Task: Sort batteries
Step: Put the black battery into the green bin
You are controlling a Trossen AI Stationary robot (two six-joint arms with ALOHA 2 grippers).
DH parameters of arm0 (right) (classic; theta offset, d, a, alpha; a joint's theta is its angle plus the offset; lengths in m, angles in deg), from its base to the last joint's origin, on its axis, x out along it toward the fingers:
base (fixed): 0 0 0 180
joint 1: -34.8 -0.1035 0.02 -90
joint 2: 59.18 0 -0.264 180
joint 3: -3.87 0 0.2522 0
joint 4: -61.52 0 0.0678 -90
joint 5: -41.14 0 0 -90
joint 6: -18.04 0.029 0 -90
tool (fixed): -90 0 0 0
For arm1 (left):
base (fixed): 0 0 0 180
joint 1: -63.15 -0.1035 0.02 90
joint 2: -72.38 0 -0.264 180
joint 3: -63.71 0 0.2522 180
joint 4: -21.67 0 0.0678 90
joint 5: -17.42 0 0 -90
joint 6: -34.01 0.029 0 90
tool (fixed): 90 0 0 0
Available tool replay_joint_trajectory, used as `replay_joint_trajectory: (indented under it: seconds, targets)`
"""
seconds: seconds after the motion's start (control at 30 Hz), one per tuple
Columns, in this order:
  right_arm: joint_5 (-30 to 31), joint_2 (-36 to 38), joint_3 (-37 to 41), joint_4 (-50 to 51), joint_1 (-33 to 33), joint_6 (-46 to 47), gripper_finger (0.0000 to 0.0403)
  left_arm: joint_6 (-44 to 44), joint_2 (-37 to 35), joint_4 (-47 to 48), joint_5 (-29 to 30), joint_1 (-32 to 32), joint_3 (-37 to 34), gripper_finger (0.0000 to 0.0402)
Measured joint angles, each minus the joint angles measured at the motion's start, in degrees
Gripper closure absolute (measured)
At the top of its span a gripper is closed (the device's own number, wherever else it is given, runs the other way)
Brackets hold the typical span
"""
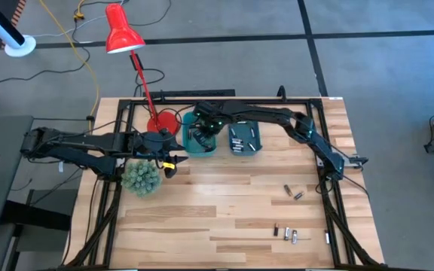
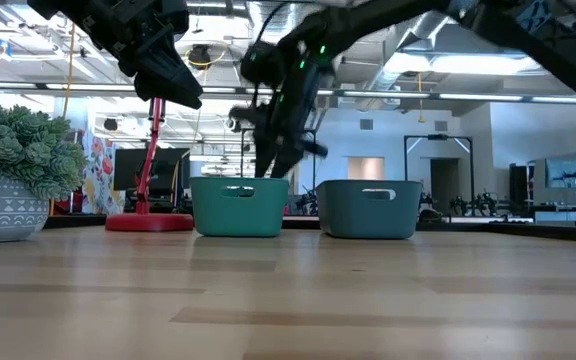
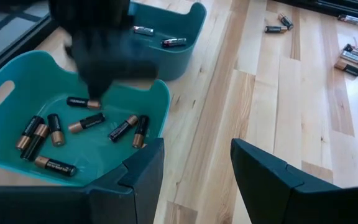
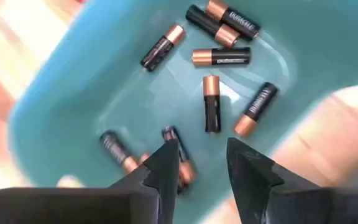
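Two teal bins stand side by side at the table's far middle. The left bin (image 1: 200, 140) holds several black-and-copper batteries (image 4: 212, 102), which also show in the left wrist view (image 3: 86, 123). The right bin (image 1: 245, 140) holds a few slimmer batteries (image 3: 160, 37). My right gripper (image 4: 202, 155) is open and empty, pointing down into the left bin just above its batteries; it also shows in the high view (image 1: 204, 134) and the low view (image 2: 283, 130). My left gripper (image 3: 197, 168) is open and empty, raised above the table near the left bin's near left corner (image 1: 170, 164).
Loose batteries lie on the table at the right (image 1: 293, 193) and near the front right (image 1: 285, 233). A green spiky plant (image 1: 142, 178) stands beside my left gripper. A red lamp's base (image 1: 163, 120) stands left of the bins. Bare wood lies across the middle.
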Motion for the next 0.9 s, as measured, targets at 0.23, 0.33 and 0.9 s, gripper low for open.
replay_joint_trajectory:
  seconds: [0.23, 0.33, 0.9]
  targets:
    - [8.10, 10.34, 0.32, 11.96, -4.71, -2.51, 0.0269, 0.81, 0.00, 0.00, 0.42, 0.00, 0.00, 0.0219]
    - [12.00, 15.71, 5.28, 18.86, -7.69, 0.79, 0.0277, 1.63, 0.02, 0.00, 0.92, -0.02, 0.00, 0.0219]
    - [13.09, 52.81, 58.79, 16.92, -33.25, 68.53, 0.0273, 8.20, 0.02, -0.68, 1.68, -1.52, 0.00, 0.0219]
